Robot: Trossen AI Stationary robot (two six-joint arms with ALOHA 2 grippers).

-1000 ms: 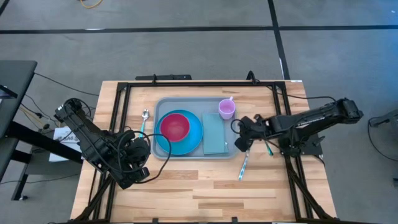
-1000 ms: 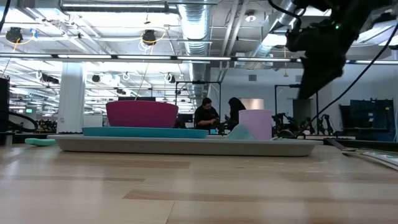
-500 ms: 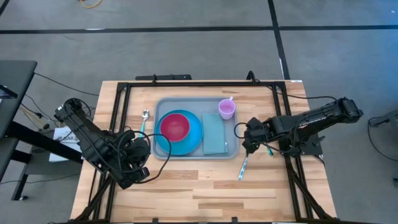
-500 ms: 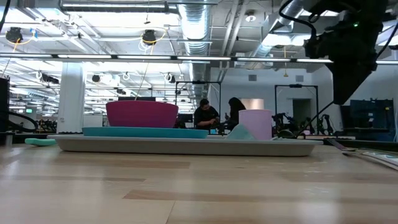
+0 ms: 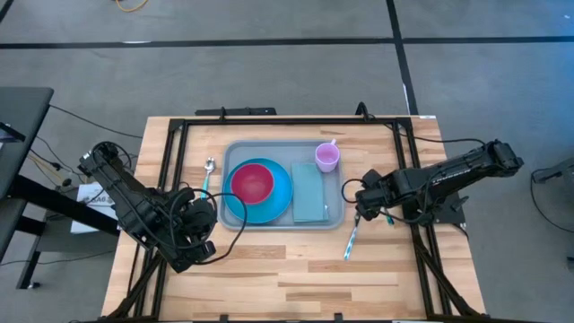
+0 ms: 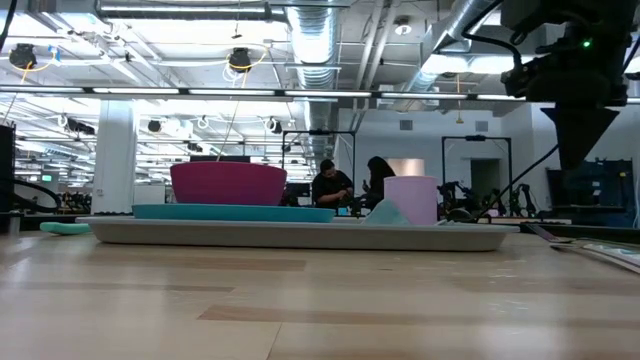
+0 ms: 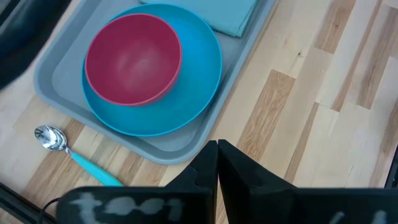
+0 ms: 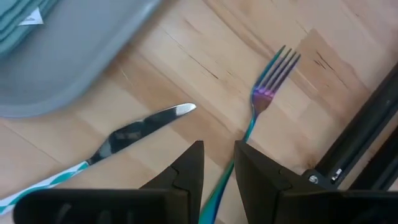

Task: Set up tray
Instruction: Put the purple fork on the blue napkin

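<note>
The grey-blue tray lies mid-table and carries a blue plate with a red bowl, a teal napkin and a purple cup. A spoon lies left of the tray. A knife and a fork lie on the wood to its right. My right gripper hovers open over the fork's handle, above the table in the low view. My left gripper waits shut near the tray's near left corner.
Black frame rails run along the table's left, far and right sides, one close beside the fork. Bare wood spreads between the tray and the near edge. People stand far off in the room behind.
My right gripper has moved from over the tray's right rim toward the table's right edge, ending above the fork. The tray, plate, bowl, cup and cutlery have stayed where they were.
</note>
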